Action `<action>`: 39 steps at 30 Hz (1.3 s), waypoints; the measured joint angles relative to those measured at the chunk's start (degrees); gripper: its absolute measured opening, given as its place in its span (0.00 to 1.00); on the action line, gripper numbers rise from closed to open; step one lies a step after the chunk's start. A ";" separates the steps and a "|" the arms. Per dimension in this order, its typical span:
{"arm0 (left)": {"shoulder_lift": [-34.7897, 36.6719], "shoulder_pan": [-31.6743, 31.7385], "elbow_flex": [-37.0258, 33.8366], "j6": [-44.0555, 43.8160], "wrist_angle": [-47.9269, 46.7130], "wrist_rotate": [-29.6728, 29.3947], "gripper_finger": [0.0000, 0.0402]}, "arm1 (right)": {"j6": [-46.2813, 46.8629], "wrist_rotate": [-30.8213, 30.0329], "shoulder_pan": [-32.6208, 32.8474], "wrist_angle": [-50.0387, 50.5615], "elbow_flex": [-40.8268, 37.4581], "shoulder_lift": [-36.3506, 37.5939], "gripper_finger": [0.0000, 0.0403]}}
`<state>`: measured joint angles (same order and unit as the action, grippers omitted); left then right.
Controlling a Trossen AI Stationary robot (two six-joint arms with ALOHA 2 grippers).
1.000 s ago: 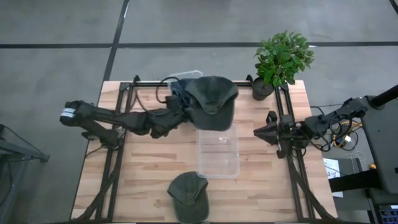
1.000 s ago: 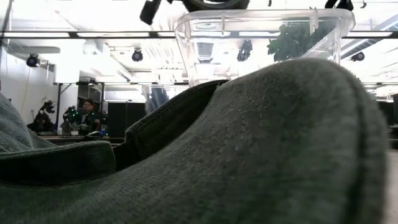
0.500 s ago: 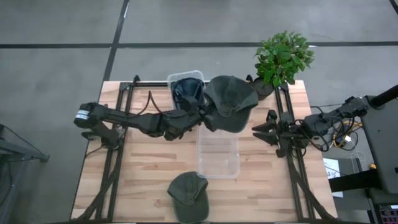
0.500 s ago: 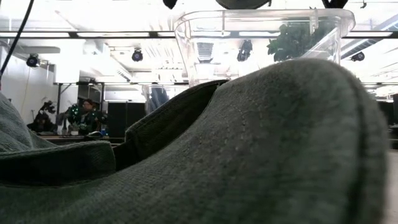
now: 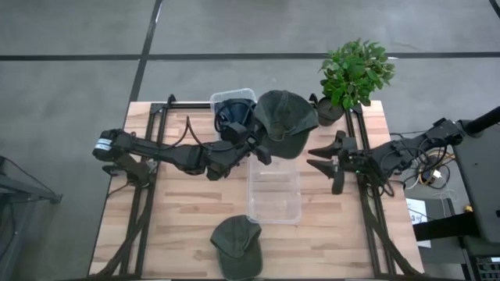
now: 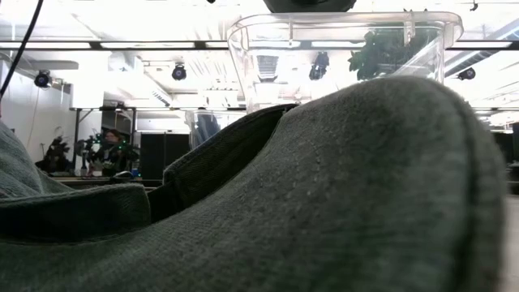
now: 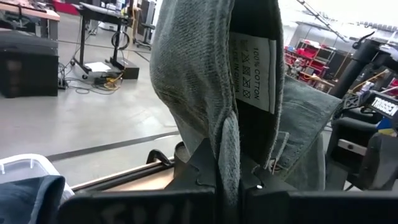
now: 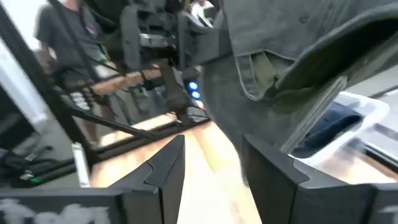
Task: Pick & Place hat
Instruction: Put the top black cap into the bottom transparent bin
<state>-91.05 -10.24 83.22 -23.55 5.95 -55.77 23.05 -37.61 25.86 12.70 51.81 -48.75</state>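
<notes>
A dark green cap (image 5: 286, 121) is held up above the table's far middle by my left gripper (image 5: 262, 150), which is shut on it; the left wrist view shows the cap (image 7: 199, 74) with its inner label. My right gripper (image 5: 312, 156) is open just to the right of the cap, pointing at it, and touches nothing; its wrist view shows the cap (image 8: 280, 50) ahead of its fingers (image 8: 165, 168). A second green cap (image 5: 237, 246) lies flat on the table by the near edge and fills the low view (image 6: 324, 186). My left gripper pinches the cap's lower edge (image 7: 227, 146) between its two fingers, where the fabric is bunched into a fold beside the inner label. The fingers come from the table's left. The cap stands out past the fingers, lifted clear of the table.
A clear empty bin (image 5: 273, 191) stands at the table's middle, below the held cap. A second bin (image 5: 233, 108) with dark blue cloth sits at the far edge. A potted plant (image 5: 355, 72) stands at the far right corner. A person shows in the right wrist view (image 8: 62, 25).
My left gripper has carried the cap toward the table's right edge, keeping it clear of the table. My right gripper has moved toward the table's left, nearer the cap, and has opened.
</notes>
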 joint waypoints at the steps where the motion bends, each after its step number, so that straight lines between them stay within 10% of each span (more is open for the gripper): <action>1: 0.00 -0.08 0.00 0.00 0.07 -0.02 0.00 | 0.02 -0.66 -0.08 1.02 0.86 -0.92 0.38; 13: 1.44 -1.69 -0.04 3.62 1.02 -1.77 0.00 | 6.08 -4.79 -0.39 16.82 9.99 -5.16 0.46; 39: 1.41 -3.48 -0.09 4.19 3.04 -2.74 0.00 | 9.60 -8.03 -0.39 14.73 9.79 -5.40 0.44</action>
<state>-89.64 -13.72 83.13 -19.37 8.99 -58.51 32.64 -45.64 25.47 27.44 61.60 -54.15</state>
